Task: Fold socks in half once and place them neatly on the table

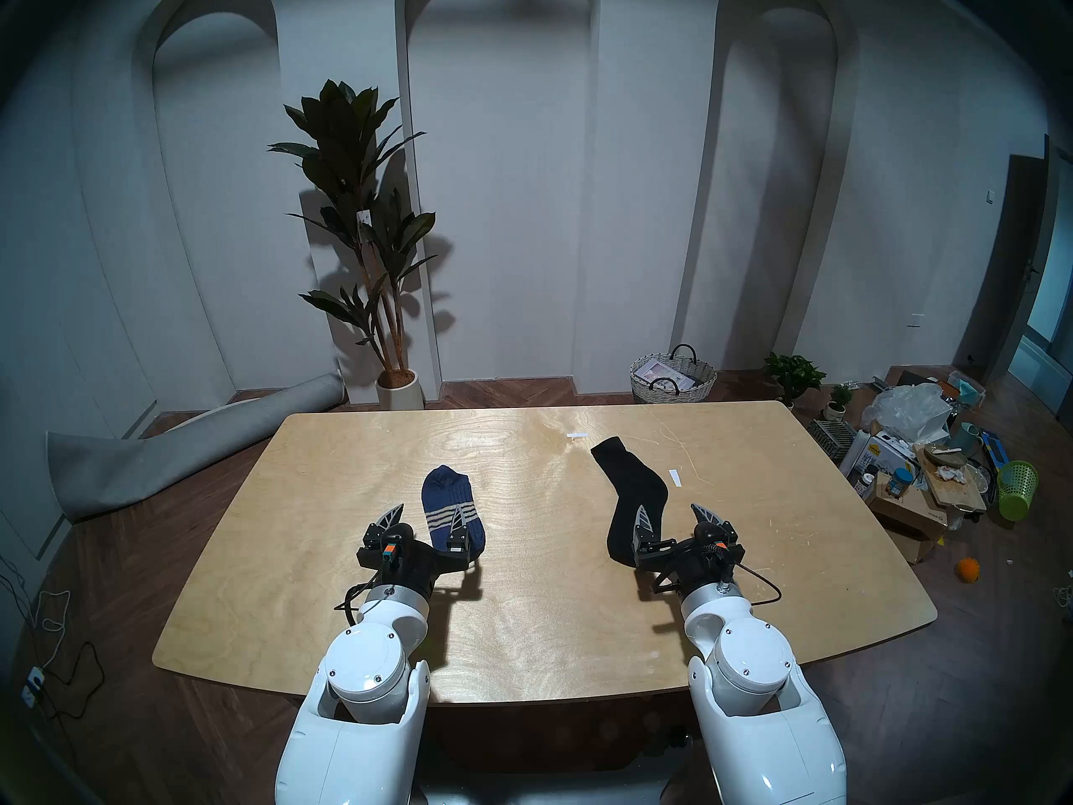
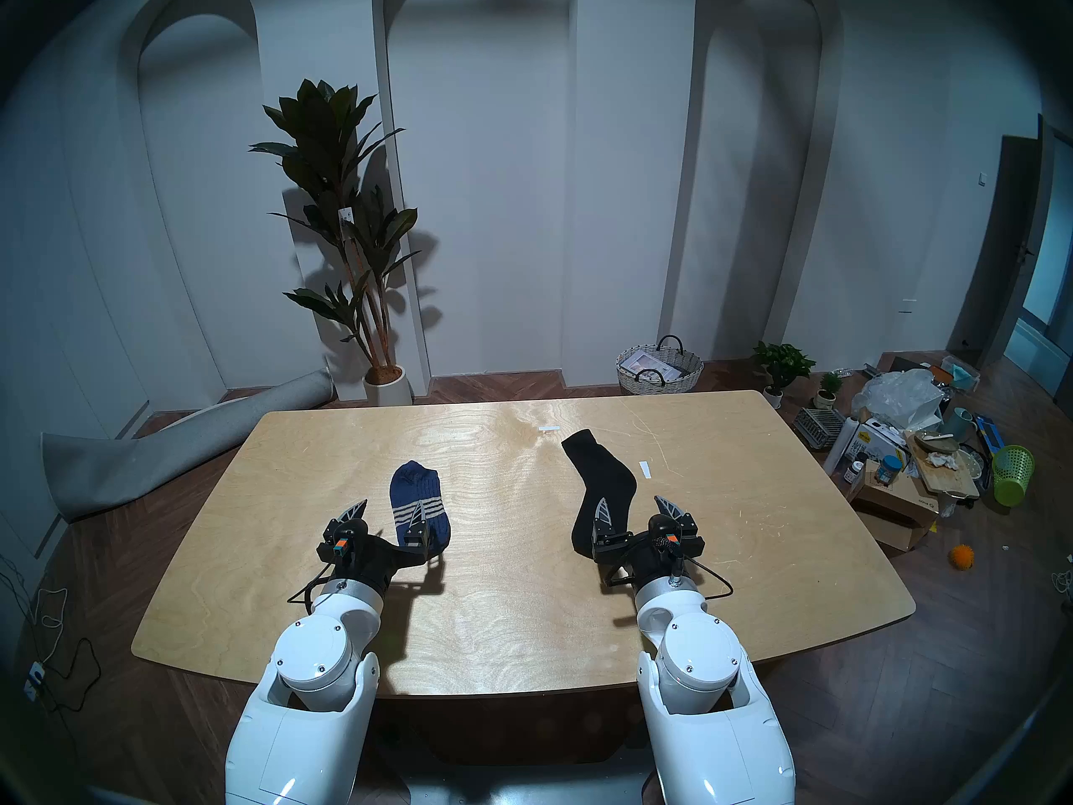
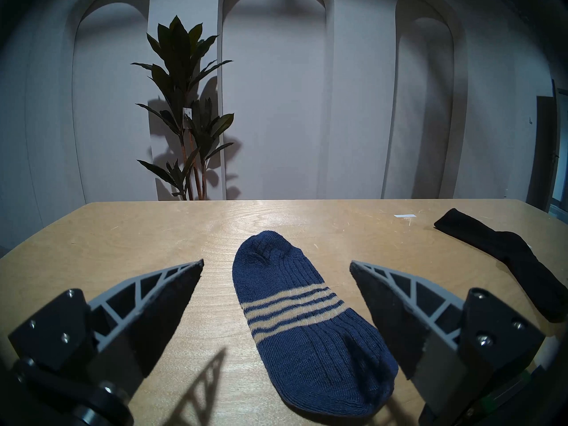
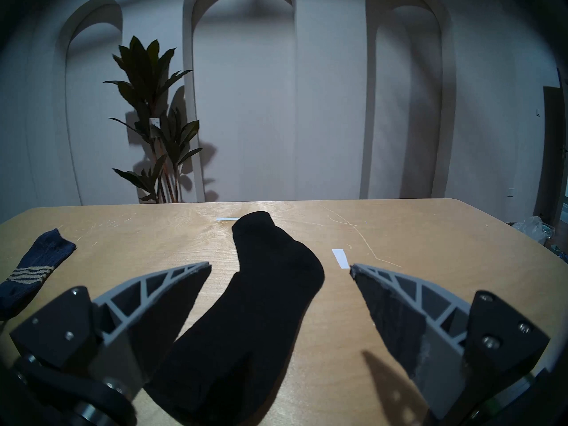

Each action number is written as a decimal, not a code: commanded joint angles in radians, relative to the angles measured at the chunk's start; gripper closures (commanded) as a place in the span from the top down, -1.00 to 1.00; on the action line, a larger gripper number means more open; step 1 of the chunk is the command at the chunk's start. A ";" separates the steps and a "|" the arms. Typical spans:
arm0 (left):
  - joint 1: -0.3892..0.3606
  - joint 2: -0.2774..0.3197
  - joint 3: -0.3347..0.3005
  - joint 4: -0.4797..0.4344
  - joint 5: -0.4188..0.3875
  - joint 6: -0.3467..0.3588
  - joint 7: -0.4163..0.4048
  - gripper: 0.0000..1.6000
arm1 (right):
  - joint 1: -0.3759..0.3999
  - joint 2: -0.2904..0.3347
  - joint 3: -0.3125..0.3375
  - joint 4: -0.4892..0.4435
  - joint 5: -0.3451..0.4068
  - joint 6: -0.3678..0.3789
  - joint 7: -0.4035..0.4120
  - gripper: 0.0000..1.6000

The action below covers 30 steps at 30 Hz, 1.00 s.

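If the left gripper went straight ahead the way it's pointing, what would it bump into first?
Probably the blue sock: the left gripper points slightly downward above it, jaws open. Depth is unclear, so it might meet the table beyond instead.

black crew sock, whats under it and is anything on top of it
The long plain black crew sock lies flat and unfolded on the light plywood table, with nothing on top. Whatever lies beneath it is covered. Two white tape strips lie beside it.
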 commanded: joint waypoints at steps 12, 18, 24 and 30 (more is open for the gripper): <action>-0.044 0.122 -0.081 -0.156 -0.047 0.138 -0.163 1.00 | 0.116 0.220 0.145 -0.082 0.087 0.108 0.278 1.00; -0.055 0.162 -0.097 -0.159 -0.067 0.186 -0.231 1.00 | 0.146 0.270 0.171 -0.058 0.125 0.146 0.375 1.00; -0.069 0.232 -0.129 -0.174 -0.098 0.243 -0.337 1.00 | 0.180 0.321 0.190 -0.024 0.161 0.185 0.488 1.00; -0.086 0.304 -0.154 -0.176 -0.140 0.307 -0.465 1.00 | 0.218 0.375 0.195 0.017 0.210 0.227 0.613 1.00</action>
